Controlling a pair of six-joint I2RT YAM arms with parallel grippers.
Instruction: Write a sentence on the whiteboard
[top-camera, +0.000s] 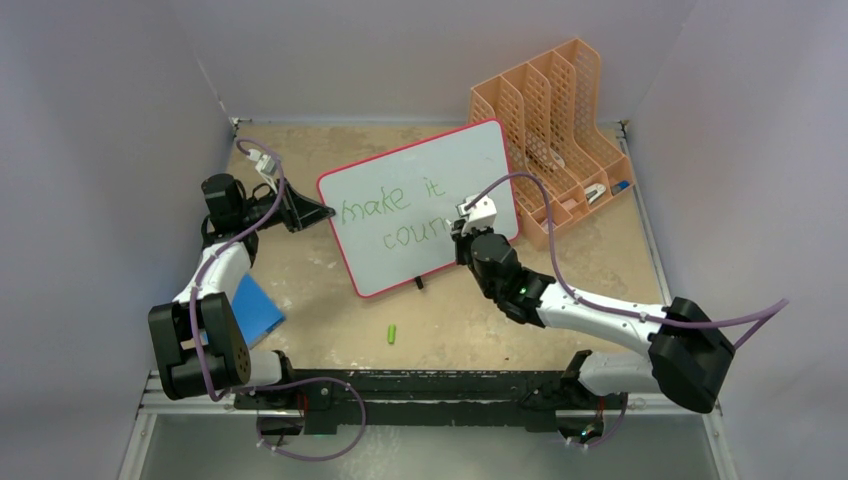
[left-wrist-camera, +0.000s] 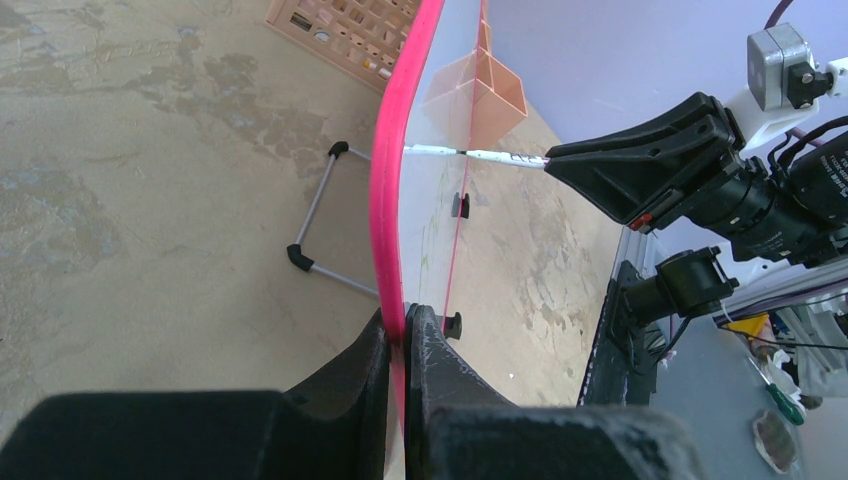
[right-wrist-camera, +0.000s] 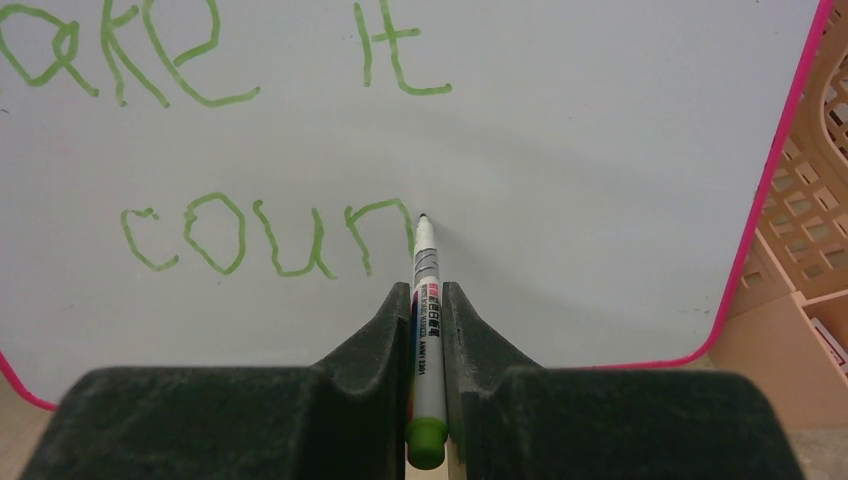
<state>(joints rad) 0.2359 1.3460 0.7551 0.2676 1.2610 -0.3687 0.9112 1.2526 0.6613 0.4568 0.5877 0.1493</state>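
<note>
I see the whiteboard (top-camera: 420, 205) propped at a tilt on its wire stand in the far middle of the desk (top-camera: 320, 300), turned a little so its right end sits further back. The left tool (left-wrist-camera: 404, 325) is clamped on the pink rim of the board's left edge, 1 finger on each face. The right tool (right-wrist-camera: 428, 300) is closed around a white marker (right-wrist-camera: 430, 270) with a green end, and the marker's tip touches the board just right of the last green stroke.

The sentence (top-camera: 390, 215) is in 2 lines: "make it" on top and "coun" below, with the marker tip at the end of the "n".

In the top view the right wrist and its purple cable (top-camera: 520, 190) lie across the board's lower right part, so I cannot read the end of line 2 there. An orange file organizer (top-camera: 555, 130) stands just behind the board's right edge, close beside the rim, with a few small items in its slots that I cannot make out. A green cap (top-camera: 393, 333) lies on the desk in front of the board, apart from it. A blue pad (top-camera: 255, 305) lies near the left arm, partly covered by it.
</note>
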